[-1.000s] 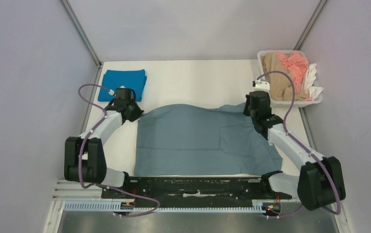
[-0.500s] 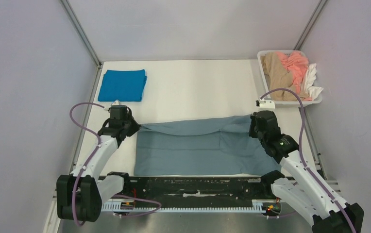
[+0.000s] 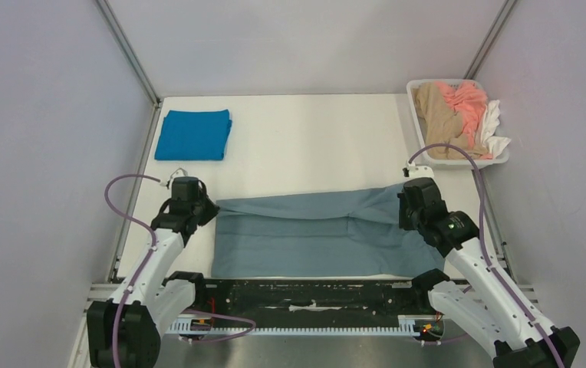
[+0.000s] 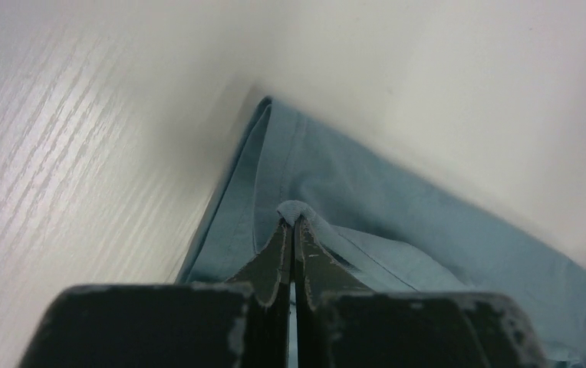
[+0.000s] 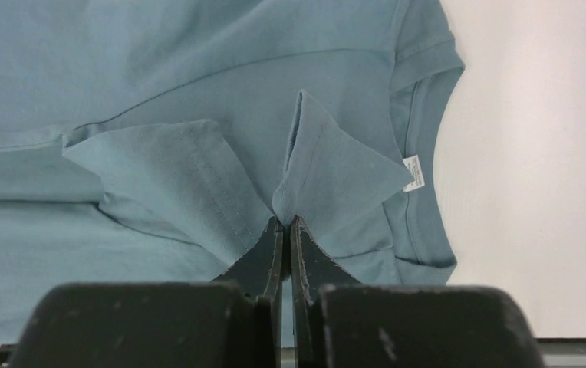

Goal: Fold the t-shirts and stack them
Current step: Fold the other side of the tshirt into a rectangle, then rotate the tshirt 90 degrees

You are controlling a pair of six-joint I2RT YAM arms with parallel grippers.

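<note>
The grey-blue t-shirt (image 3: 313, 234) lies across the near half of the table, its far part doubled over toward me. My left gripper (image 3: 198, 208) is shut on a pinch of its left far edge, seen in the left wrist view (image 4: 291, 217). My right gripper (image 3: 413, 205) is shut on a fold of the shirt near the collar, seen in the right wrist view (image 5: 284, 221); the neck label (image 5: 413, 173) shows beside it. The cobalt blue t-shirt (image 3: 194, 134) lies folded at the far left of the table.
A white basket (image 3: 497, 157) of tan, pink and white cloth stands at the far right corner. A black rail (image 3: 313, 291) runs along the table's near edge under the shirt's hem. Grey walls close in both sides.
Both grippers have pulled the shirt's far edge toward the near side, folding it over itself; the visible shirt has become a narrower band.
</note>
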